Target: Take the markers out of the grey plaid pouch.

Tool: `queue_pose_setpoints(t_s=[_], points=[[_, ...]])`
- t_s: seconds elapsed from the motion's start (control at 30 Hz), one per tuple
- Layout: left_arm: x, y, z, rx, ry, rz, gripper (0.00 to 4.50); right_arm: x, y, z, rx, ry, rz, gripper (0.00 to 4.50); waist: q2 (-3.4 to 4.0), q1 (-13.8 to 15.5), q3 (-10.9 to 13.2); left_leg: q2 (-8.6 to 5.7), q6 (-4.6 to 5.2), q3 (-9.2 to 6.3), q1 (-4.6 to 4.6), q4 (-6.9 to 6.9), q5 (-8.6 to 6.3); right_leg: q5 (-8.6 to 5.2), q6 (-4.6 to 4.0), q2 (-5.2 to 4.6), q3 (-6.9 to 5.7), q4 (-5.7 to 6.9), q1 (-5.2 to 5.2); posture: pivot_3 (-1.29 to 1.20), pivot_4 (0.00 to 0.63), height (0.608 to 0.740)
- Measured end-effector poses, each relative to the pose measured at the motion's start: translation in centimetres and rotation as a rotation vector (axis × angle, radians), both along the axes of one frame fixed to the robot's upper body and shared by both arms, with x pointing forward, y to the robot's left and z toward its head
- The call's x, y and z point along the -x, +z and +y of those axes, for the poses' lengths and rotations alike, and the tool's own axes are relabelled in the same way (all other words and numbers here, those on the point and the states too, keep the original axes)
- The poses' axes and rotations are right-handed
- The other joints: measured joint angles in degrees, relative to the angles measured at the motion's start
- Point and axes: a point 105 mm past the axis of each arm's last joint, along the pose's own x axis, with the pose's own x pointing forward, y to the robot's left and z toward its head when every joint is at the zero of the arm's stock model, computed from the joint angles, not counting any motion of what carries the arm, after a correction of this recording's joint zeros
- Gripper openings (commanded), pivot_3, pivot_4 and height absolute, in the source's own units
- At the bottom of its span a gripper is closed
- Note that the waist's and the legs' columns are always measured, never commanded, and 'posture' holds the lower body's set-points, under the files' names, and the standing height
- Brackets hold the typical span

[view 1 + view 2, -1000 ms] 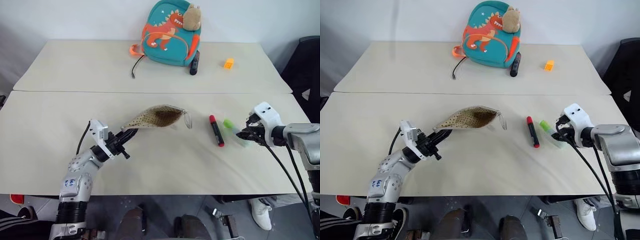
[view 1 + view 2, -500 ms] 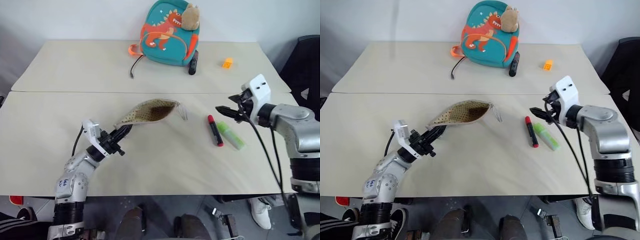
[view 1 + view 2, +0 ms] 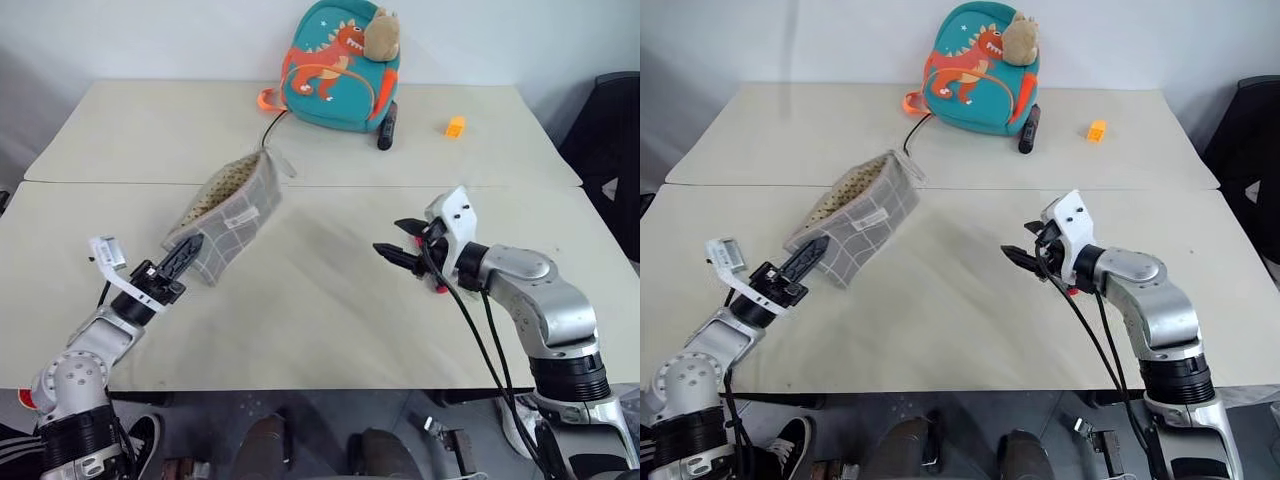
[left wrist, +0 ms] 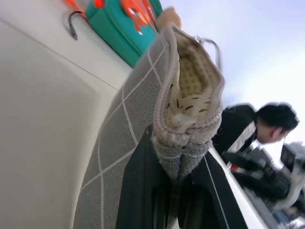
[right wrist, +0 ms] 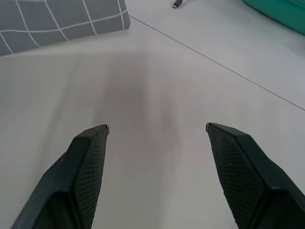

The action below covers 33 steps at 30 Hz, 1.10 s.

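Left gripper [image 3: 185, 250] clamped on corner of grey plaid pouch [image 3: 232, 214], lifted off table; right gripper [image 3: 402, 247] spread wide, empty, above beige table [image 3: 300, 320]; white wall behind; teal dinosaur backpack [image 3: 338, 68] and orange block [image 3: 456, 126] at far side; red marker [image 3: 438, 289] mostly hidden behind right wrist; pouch long axis slanting up toward backpack, open mouth uppermost.
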Motion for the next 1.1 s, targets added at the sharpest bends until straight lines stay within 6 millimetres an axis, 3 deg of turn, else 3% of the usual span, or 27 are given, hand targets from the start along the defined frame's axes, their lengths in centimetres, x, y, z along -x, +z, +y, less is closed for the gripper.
queue_pose_setpoints(t_s=[0.07, 0.33, 0.6, 0.83, 1.1], points=[[-0.1, 0.1, 0.5, 0.058, 0.000, 0.038, 0.00, 0.1, -0.1, 0.1, 0.008, 0.012, 0.003, 3.42, 0.00, 0.02, 0.00, 0.00, 0.00, -0.02, 0.00, 0.00, 0.00, 0.00, 0.00, 0.00, 0.01, 0.00, 0.00, 0.00, 0.150, 0.740], [-0.3, -1.0, 2.0, 0.022, 0.028, 0.150, 0.00, 0.2, -0.4, 0.5, 0.028, 0.035, 0.008, 3.42, 0.00, -0.03, 0.00, 0.00, -0.04, 0.01, 0.03, -0.05, -0.01, 0.00, -0.01, 0.00, 0.04, 0.00, -0.04, 0.00, 0.150, 0.740], [-1.4, -1.2, 5.6, -0.133, 0.191, 0.144, 2.24, 0.2, -0.4, 0.7, 0.031, 0.041, -0.001, 3.45, -0.01, -0.05, 0.00, -0.01, -0.10, 0.08, 0.02, -0.12, -0.04, 0.00, -0.01, 0.00, 0.07, -0.03, -0.10, 0.00, 0.150, 0.740], [0.3, -2.4, 6.6, -0.378, 0.184, 0.125, 4.32, 0.1, -0.4, 0.3, 0.038, 0.037, -0.017, 3.45, -0.01, -0.24, 0.00, 0.01, -0.19, 0.14, 0.04, -0.29, -0.10, 0.00, -0.03, 0.00, 0.12, -0.09, -0.18, 0.00, 0.150, 0.740], [3.9, -1.1, 6.4, -0.582, 0.115, 0.018, 4.32, 0.4, -0.3, -0.8, 0.031, 0.032, -0.013, 3.45, -0.01, -0.38, 0.00, 0.03, -0.33, 0.20, 0.05, -0.58, -0.15, 0.02, -0.06, -0.04, 0.16, -0.50, -0.14, 0.00, 0.150, 0.740]])
